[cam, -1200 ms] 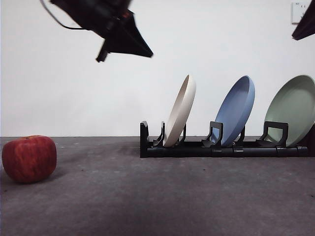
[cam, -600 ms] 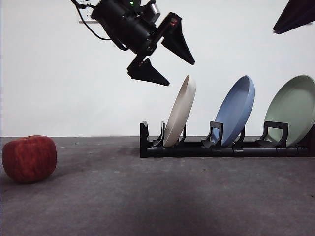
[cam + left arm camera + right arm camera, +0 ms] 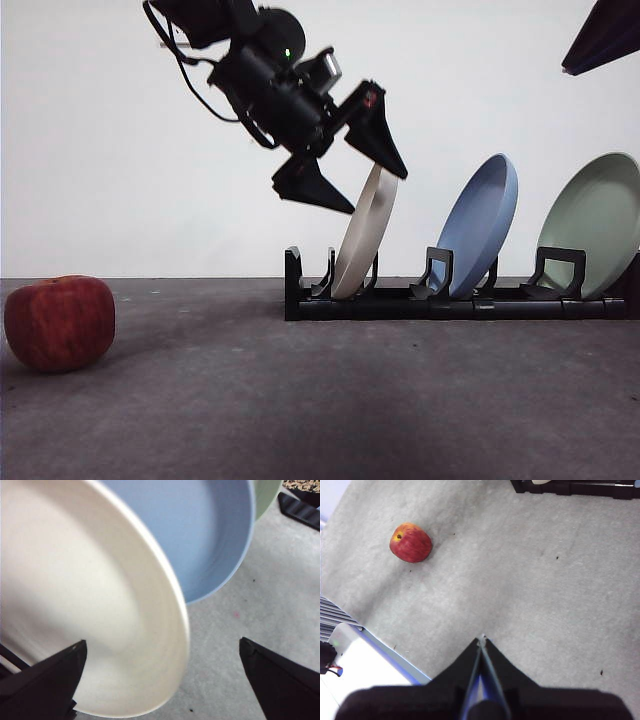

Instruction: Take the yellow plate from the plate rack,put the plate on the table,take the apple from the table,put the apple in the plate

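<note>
The yellow plate (image 3: pixel 362 238) is cream and leans in the first slot of the black plate rack (image 3: pixel 450 302). My left gripper (image 3: pixel 368 188) is open, its jaws on either side of the plate's top rim, apart from it. In the left wrist view the plate (image 3: pixel 85 610) fills only part of the space between my open jaws of the left gripper (image 3: pixel 162 667). The red apple (image 3: pixel 59 322) sits on the table (image 3: pixel 320 400) at the far left; it also shows in the right wrist view (image 3: pixel 410 542). My right gripper (image 3: pixel 481 641) is shut, high above the table, a black tip at the top right (image 3: pixel 605 35).
A blue plate (image 3: pixel 480 225) and a pale green plate (image 3: pixel 595 225) lean in the rack's other slots, right of the cream one. The blue plate (image 3: pixel 200 535) stands close behind the cream plate in the left wrist view. A white device (image 3: pixel 365 665) lies at the table's edge.
My left gripper has come down and to the right, from high at the upper left to astride the cream plate's top rim. The plates and the apple have not moved.
</note>
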